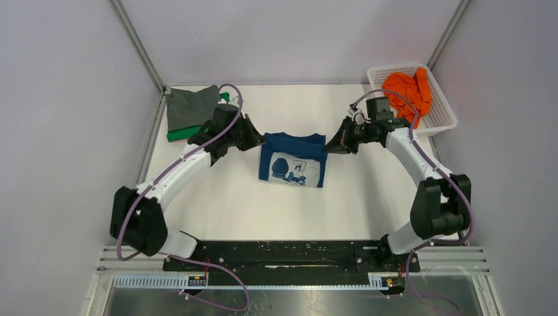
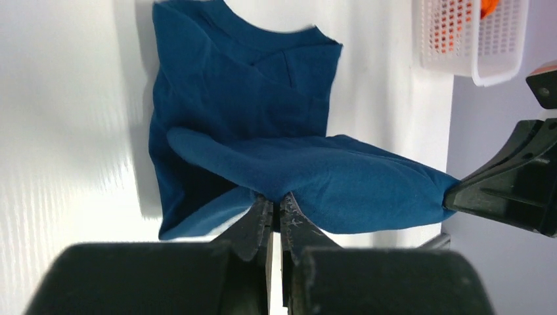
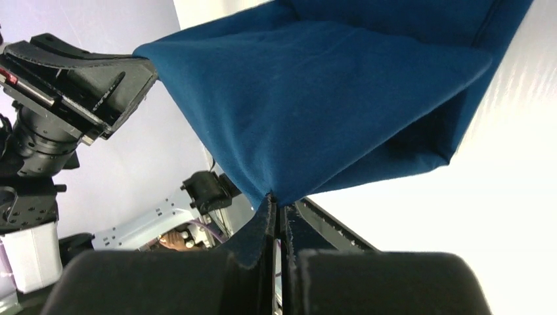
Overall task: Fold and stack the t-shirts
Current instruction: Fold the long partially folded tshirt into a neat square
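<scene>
The dark blue t-shirt (image 1: pixel 293 161) with a white cartoon print hangs stretched between my two grippers above the middle of the table. My left gripper (image 1: pixel 262 139) is shut on its left corner; in the left wrist view (image 2: pixel 276 200) the cloth (image 2: pixel 315 177) bulges over the fingertips. My right gripper (image 1: pixel 329 143) is shut on its right corner, as the right wrist view (image 3: pixel 276 200) shows, with the cloth (image 3: pixel 328 98) spread above. The lower part of the shirt lies on the table. A grey shirt (image 1: pixel 187 108) lies on a green one (image 1: pixel 179 135) at the back left. An orange shirt (image 1: pixel 409 92) is in the basket.
A white mesh basket (image 1: pixel 442 118) stands at the back right corner, also in the left wrist view (image 2: pixel 469 39). Grey walls and metal posts close in the table on the left, back and right. The arm bases and a black rail (image 1: pixel 283 253) run along the near edge.
</scene>
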Action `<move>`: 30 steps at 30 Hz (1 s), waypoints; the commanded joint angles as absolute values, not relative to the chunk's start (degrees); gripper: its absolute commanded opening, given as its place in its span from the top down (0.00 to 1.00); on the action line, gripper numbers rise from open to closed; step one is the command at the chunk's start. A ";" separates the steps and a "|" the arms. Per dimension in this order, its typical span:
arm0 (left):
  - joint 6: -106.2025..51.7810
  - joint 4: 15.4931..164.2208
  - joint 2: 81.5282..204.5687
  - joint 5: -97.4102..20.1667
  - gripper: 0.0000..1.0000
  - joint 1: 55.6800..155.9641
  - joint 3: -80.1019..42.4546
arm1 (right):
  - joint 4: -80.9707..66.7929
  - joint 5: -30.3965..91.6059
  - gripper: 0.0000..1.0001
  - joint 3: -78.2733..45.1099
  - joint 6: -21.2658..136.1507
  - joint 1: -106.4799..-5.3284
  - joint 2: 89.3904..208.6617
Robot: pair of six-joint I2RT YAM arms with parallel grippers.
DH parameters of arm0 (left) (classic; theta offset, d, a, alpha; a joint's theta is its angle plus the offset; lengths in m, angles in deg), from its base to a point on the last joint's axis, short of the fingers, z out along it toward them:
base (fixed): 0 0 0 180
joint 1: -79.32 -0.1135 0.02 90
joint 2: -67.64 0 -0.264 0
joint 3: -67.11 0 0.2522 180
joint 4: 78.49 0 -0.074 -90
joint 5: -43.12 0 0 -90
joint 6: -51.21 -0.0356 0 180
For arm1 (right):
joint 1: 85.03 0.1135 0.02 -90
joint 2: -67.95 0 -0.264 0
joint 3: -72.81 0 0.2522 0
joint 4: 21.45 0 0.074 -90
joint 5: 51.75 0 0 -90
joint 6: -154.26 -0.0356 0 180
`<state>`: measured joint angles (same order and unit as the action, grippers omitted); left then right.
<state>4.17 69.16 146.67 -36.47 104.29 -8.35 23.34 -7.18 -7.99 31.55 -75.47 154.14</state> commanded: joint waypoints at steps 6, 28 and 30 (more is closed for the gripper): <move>0.93 72.79 161.68 -35.98 1.00 100.55 -21.22 | 20.21 -1.18 1.00 -17.21 29.96 -77.97 165.38; -2.79 64.51 184.67 -29.31 0.29 96.68 -39.94 | 18.31 2.42 0.01 -35.60 26.91 -81.08 187.78; -3.32 65.12 183.88 -27.74 0.29 96.77 -36.37 | 18.32 3.48 0.01 -32.68 28.20 -81.08 185.36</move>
